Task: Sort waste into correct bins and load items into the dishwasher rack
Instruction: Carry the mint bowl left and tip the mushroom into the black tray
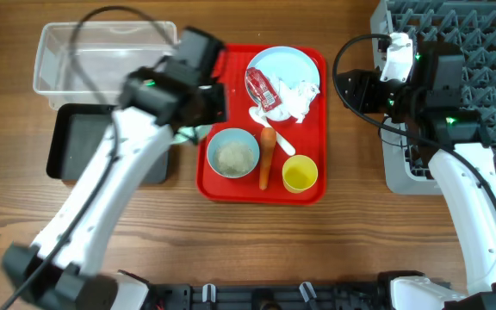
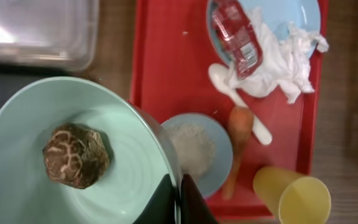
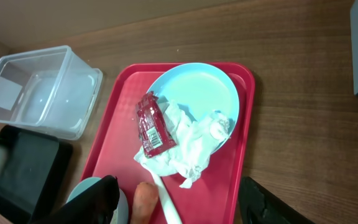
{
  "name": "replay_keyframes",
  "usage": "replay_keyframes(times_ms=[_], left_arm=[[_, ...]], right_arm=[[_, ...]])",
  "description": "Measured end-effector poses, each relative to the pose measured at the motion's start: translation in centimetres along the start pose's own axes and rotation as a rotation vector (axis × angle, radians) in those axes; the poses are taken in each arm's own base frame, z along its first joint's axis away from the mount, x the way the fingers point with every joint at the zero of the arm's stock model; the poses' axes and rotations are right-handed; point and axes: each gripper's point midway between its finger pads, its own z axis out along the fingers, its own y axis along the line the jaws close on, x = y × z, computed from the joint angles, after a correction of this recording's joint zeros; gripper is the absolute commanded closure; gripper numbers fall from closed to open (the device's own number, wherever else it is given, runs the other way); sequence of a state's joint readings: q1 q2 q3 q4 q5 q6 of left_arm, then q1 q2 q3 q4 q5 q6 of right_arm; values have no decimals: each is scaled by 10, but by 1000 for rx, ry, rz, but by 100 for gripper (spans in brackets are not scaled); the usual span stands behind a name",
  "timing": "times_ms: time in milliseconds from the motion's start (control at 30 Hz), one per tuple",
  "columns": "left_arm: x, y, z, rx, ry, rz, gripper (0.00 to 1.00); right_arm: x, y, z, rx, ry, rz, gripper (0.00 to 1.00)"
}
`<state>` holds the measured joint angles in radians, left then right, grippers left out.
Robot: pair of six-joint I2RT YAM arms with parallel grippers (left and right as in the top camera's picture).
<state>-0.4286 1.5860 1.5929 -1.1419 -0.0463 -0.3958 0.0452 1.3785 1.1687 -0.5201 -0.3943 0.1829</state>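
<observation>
Far to the right of the left claw (image 2: 179,190), beside the open, empty right claw (image 3: 176,183), stands the grey dishwasher rack (image 1: 472,52). Just right of the left claw lies the red tray (image 1: 313,129); on its other side sit the clear tub (image 1: 58,69) and the black tub (image 1: 76,146). Its jaws are pinched shut on the rim of the mint-green bowl (image 2: 123,143), which reaches out toward the tubs with the brown food scrap (image 2: 74,155) loose inside. So thin a rim pinch could let the bowl pivot or slip, and a tilt begun short of the tubs would likely roll the scrap onto the table (image 1: 145,241).
</observation>
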Motion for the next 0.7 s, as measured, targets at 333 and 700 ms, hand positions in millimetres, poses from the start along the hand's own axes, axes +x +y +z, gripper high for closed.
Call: replay_keyframes(times_ms=[333,700], left_arm=[[19,90,-5,22,165,-274,96],[13,165,27,373,66,-480,96]], right_arm=[[5,-5,0,25,19,10,35],[7,-5,0,28,28,13,35]])
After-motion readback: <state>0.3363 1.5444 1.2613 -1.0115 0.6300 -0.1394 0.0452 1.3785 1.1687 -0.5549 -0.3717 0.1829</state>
